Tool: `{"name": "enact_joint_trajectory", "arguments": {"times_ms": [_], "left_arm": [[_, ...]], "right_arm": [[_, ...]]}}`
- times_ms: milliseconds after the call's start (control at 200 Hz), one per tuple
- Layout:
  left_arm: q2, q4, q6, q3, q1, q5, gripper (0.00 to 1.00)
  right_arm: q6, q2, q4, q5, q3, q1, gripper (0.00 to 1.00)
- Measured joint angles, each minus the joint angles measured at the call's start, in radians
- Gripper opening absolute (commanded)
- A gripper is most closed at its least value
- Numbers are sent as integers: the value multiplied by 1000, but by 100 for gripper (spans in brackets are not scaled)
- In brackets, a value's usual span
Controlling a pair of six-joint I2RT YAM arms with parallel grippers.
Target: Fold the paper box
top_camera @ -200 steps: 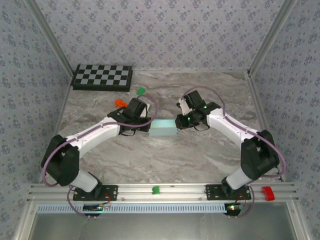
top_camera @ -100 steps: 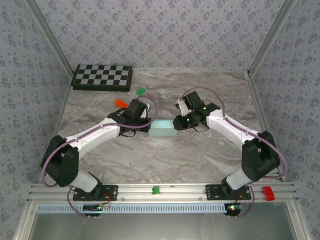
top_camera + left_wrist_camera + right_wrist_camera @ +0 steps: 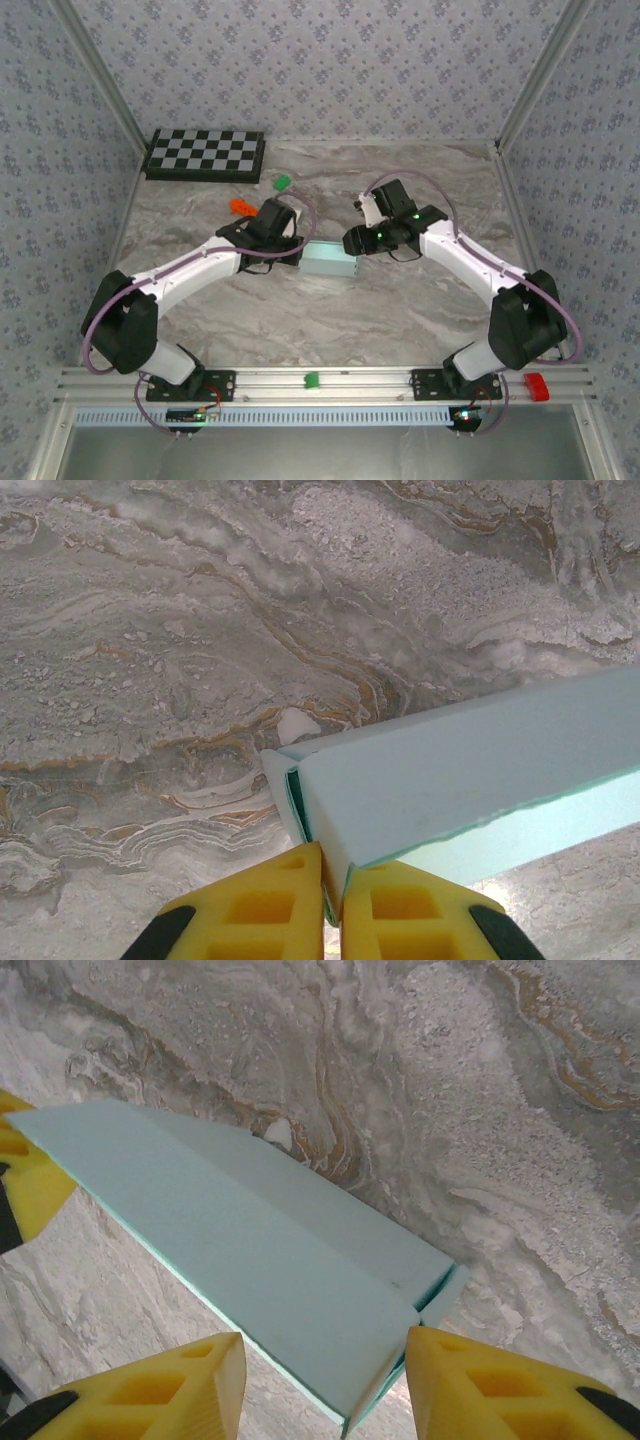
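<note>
The paper box (image 3: 329,260) is a pale aqua card box lying between the two arms at mid table. My left gripper (image 3: 332,895) is shut on the box's left end (image 3: 340,820), its yellow fingers pinching a card wall. My right gripper (image 3: 325,1380) is open at the box's right end (image 3: 400,1310). One right finger (image 3: 480,1385) touches the box's corner, and the other stands apart from the card. In the right wrist view the left gripper's yellow finger (image 3: 25,1185) shows at the far end of the box (image 3: 250,1250).
A black-and-white checkerboard (image 3: 205,153) lies at the back left. A green block (image 3: 282,182) and an orange block (image 3: 240,205) sit behind the left arm. A green piece (image 3: 311,380) and a red piece (image 3: 537,386) rest on the front rail.
My right gripper has opened and let go of the box's right end. The box has tilted slightly, its right end now lower in the top view. The left grip has stayed put.
</note>
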Motion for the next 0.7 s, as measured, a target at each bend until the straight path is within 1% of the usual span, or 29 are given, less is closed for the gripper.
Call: {"name": "enact_joint_trajectory", "arguments": {"times_ms": [225, 705], "left_arm": [[0, 0, 0, 1, -3, 3, 10], [2, -1, 0, 3, -4, 7, 10]], "right_arm": [[27, -6, 37, -12, 0, -19, 48], [41, -6, 57, -37, -39, -21, 48]]}}
